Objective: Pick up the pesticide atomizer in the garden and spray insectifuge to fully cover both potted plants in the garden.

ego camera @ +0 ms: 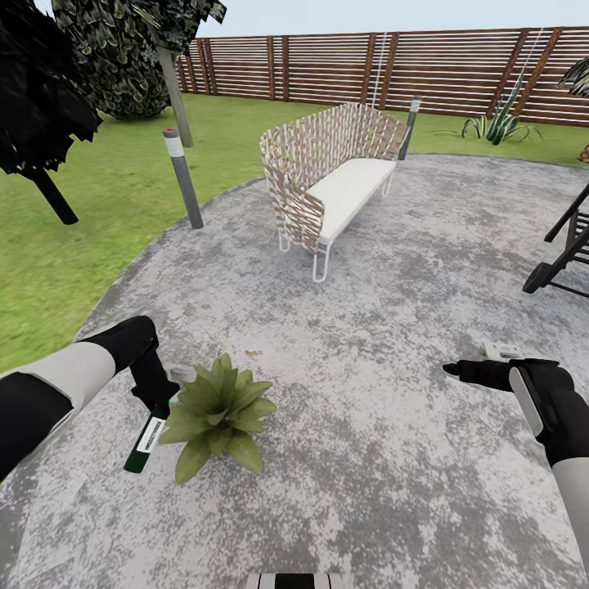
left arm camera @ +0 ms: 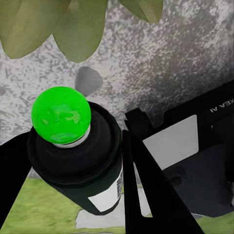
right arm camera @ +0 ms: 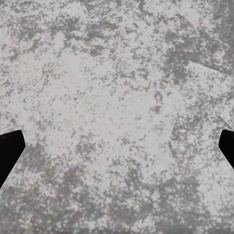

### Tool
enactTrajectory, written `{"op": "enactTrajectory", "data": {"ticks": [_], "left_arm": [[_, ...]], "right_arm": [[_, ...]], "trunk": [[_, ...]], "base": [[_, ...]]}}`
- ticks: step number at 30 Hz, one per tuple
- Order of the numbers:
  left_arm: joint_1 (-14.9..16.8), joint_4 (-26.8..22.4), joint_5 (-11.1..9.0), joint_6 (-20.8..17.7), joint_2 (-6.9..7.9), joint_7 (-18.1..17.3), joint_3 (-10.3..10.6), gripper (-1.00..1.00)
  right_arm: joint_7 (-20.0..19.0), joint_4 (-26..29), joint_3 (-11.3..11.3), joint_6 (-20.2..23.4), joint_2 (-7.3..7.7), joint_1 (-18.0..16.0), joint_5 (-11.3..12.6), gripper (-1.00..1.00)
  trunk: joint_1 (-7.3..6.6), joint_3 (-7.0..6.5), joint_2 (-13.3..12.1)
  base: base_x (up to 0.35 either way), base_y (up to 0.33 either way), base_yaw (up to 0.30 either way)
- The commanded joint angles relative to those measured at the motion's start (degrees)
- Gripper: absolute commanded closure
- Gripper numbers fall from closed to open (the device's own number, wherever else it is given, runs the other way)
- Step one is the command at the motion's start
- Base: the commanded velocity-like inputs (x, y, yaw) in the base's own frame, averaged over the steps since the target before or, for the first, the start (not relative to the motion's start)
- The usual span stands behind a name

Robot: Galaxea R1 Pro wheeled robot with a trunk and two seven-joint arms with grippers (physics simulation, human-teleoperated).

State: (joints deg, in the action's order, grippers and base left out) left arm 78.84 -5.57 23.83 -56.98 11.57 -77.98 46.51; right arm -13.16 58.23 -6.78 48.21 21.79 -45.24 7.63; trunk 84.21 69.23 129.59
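On the patio [ego camera: 393, 343], the atomizer [ego camera: 146, 442] is held in the left gripper [ego camera: 155, 405] at 9 o'clock of the plant [ego camera: 219, 413]; spraying is judged in hand. Next, the nozzle must be aimed over the leaves. The right gripper [ego camera: 458, 372] is wide, empty.

Left claw [ego camera: 157, 406] grips pesticide atomizer [ego camera: 146, 439] beside potted plant [ego camera: 218, 415].
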Motion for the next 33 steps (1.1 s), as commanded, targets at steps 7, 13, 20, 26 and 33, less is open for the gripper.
{"op": "enactTrajectory", "data": {"ticks": [7,13,20,26,33], "left_arm": [[0.0,-0.1,0.6,-0.6,0.03,-0.5,-0.2,1.00],[0.0,-0.1,0.5,-0.6,-0.01,-0.5,-0.4,1.00],[0.0,-0.2,0.2,-0.6,-0.31,-0.6,-0.5,1.00],[0.1,-0.2,0.2,-0.6,-0.29,-0.6,-0.5,1.00],[0.0,-0.2,0.2,-0.6,-0.09,-0.1,-0.4,1.00]], "right_arm": [[0.0,0.0,-0.1,0.3,0.00,0.0,0.3,-1.00],[0.0,0.0,-0.1,0.3,0.00,0.0,0.3,-1.00],[0.0,0.0,-0.1,0.3,0.00,0.0,0.3,-1.00],[0.0,0.0,-0.1,0.3,0.00,0.0,0.3,-1.00],[0.0,0.0,-0.1,0.3,0.00,0.0,0.3,-1.00]], "trunk": [[-0.01,0.04,0.0],[-0.01,0.04,0.0],[-0.01,0.04,0.0],[-0.01,0.04,0.0],[-0.01,0.04,0.0]], "base": [[0.000,0.000,0.000],[0.000,0.000,0.000],[0.000,0.000,0.000],[0.000,0.000,0.000],[0.000,0.000,0.000]]}}
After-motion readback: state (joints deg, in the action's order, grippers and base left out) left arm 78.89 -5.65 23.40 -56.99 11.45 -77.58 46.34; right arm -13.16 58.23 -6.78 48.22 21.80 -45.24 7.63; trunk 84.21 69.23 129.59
